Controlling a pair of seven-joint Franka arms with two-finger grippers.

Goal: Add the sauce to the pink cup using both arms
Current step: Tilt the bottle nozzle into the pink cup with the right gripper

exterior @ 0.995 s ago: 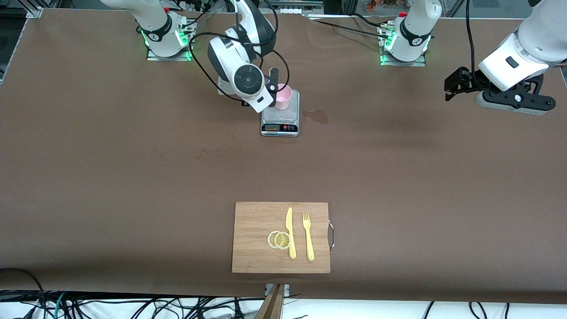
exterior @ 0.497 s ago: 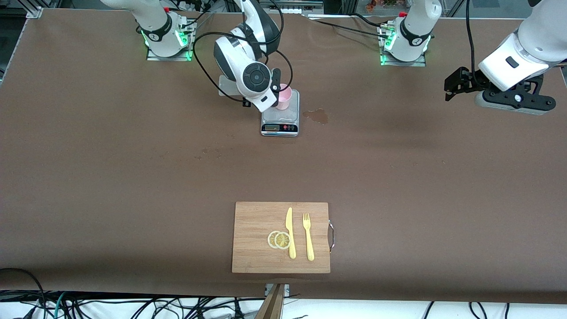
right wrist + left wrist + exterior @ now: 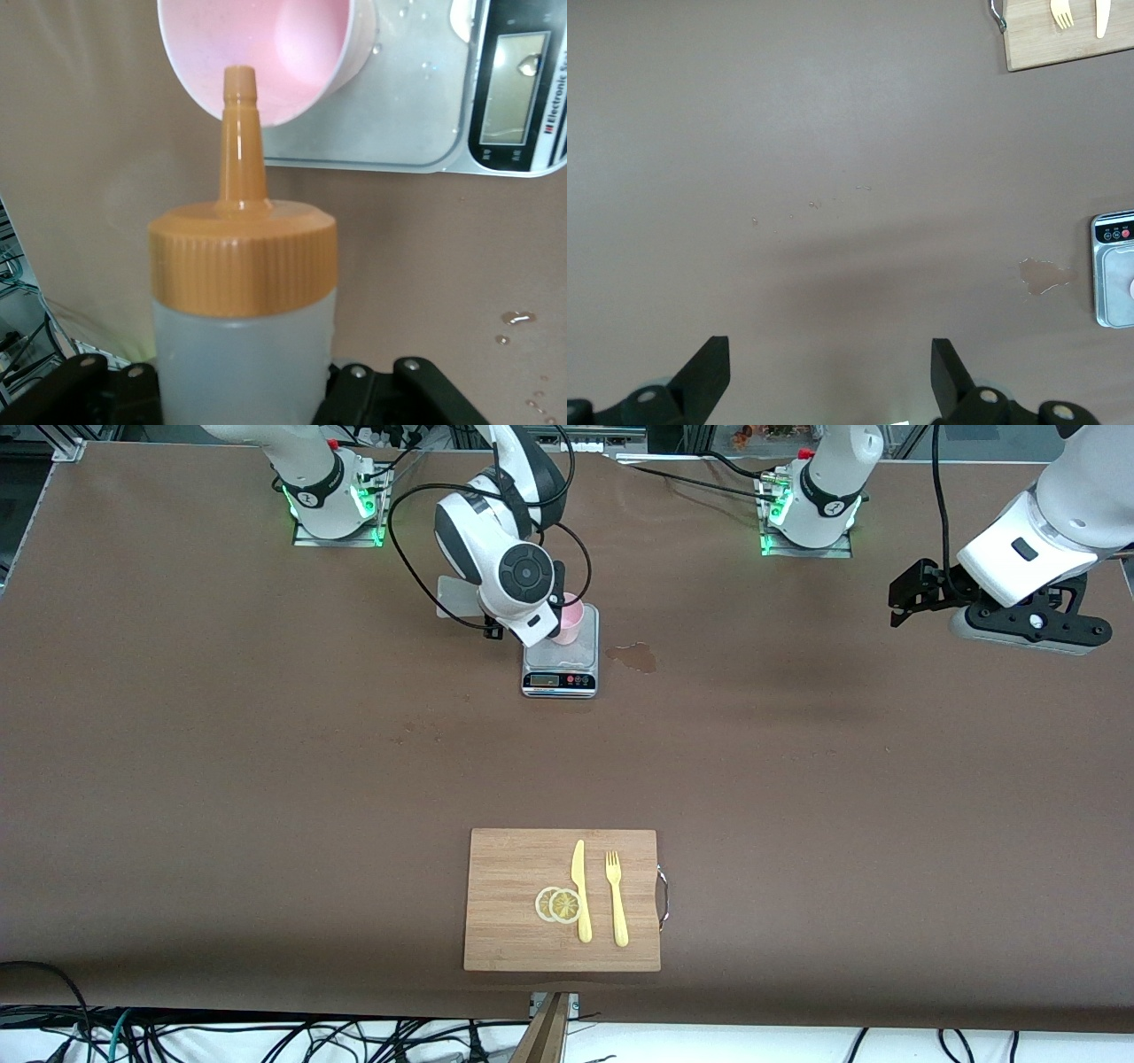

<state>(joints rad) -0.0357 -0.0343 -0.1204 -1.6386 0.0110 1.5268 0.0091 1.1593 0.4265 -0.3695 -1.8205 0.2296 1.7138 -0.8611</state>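
My right gripper [image 3: 555, 599] is over the grey kitchen scale [image 3: 560, 662], mostly hidden by its own wrist. In the right wrist view it [image 3: 241, 390] is shut on the sauce bottle [image 3: 241, 354], whose orange nozzle [image 3: 239, 133] points at the rim of the pink cup [image 3: 301, 53]. The cup [image 3: 571, 622] stands on the scale's plate [image 3: 416, 115]; its inside looks bare pink. My left gripper [image 3: 904, 598] waits open and empty over bare table at the left arm's end; its fingers [image 3: 709, 367] stand wide apart.
A brown spill [image 3: 633, 657] lies beside the scale toward the left arm's end, also in the left wrist view [image 3: 1045, 274]. Droplets [image 3: 516, 316] dot the table. A wooden cutting board [image 3: 505, 903] with lemon slices, knife and fork lies nearer the front camera.
My right wrist has swung and shifted toward the cup, bringing the bottle closer over it. The left arm has not moved.
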